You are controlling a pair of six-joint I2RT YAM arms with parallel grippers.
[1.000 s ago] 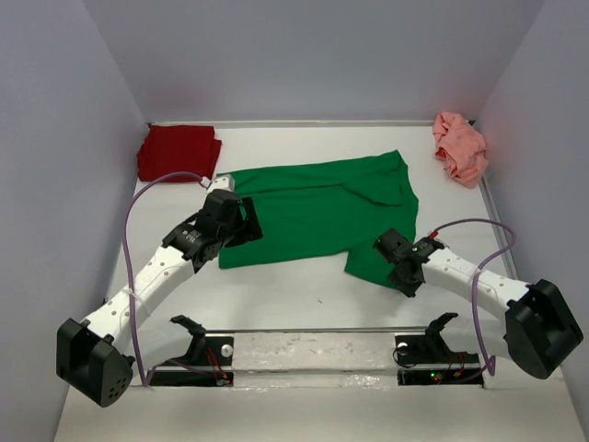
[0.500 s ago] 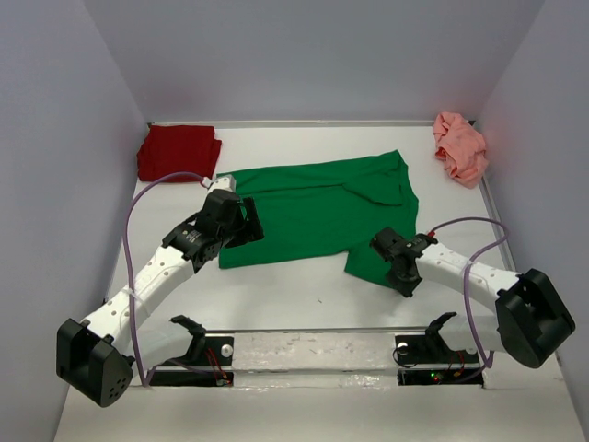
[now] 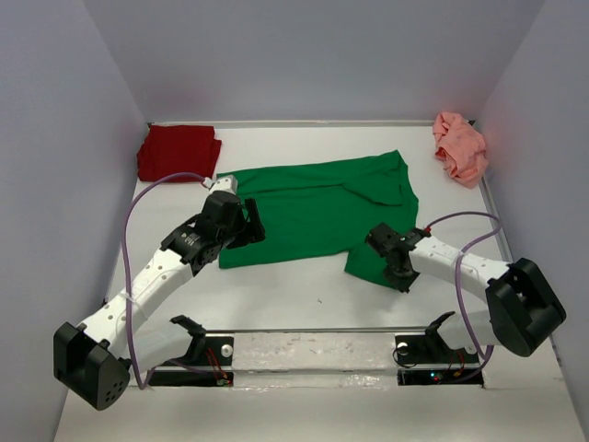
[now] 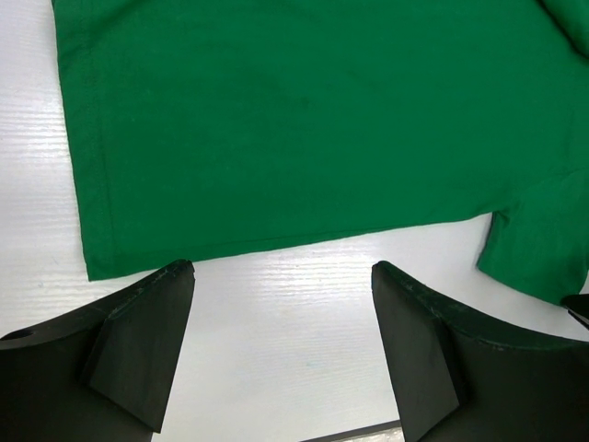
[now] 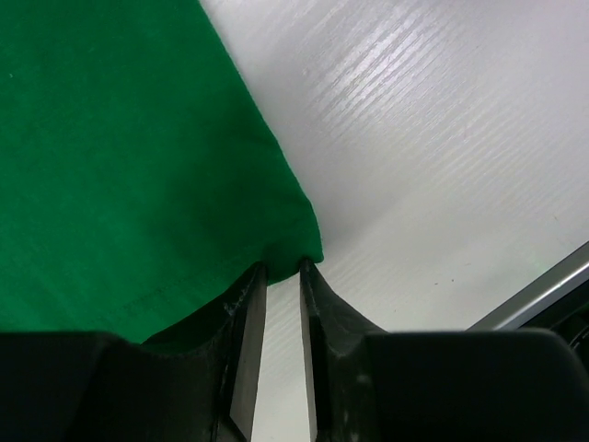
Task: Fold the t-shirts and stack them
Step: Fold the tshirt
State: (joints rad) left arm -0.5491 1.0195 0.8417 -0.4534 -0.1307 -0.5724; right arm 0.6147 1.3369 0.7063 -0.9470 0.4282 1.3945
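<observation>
At table (image 3: 276,299) centre, the green t-shirt (image 3: 313,207) lies spread flat. Over its 8 o'clock corner hangs the left gripper (image 4: 282,268), fingers spread wide above hem and bare table, holding nothing. At its 5 o'clock corner sits the right gripper (image 5: 283,265), fingers drawn nearly together with a thin slit between and tips meeting the cloth's corner; whether cloth is pinched cannot be told. The dark red t-shirt (image 3: 179,152), folded, lies at 10 o'clock. The salmon pink t-shirt (image 3: 460,147), crumpled, lies at 2 o'clock.
</observation>
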